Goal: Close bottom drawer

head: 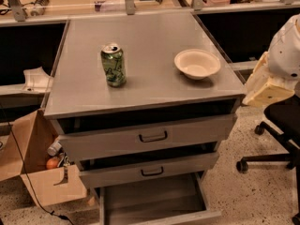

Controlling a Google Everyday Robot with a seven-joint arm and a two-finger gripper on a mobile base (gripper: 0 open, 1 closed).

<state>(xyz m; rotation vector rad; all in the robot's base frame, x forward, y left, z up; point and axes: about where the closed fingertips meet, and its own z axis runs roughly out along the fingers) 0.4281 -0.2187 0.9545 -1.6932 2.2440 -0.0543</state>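
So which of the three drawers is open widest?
The bottom drawer, its flat tray exposed; top drawer and middle drawer barely gape. The gripper hangs far right.

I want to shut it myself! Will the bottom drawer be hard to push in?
Probably light: the bottom drawer looks empty. Likely stiff, being grey metal, sliding straight in. The gripper is off to the right of the cabinet.
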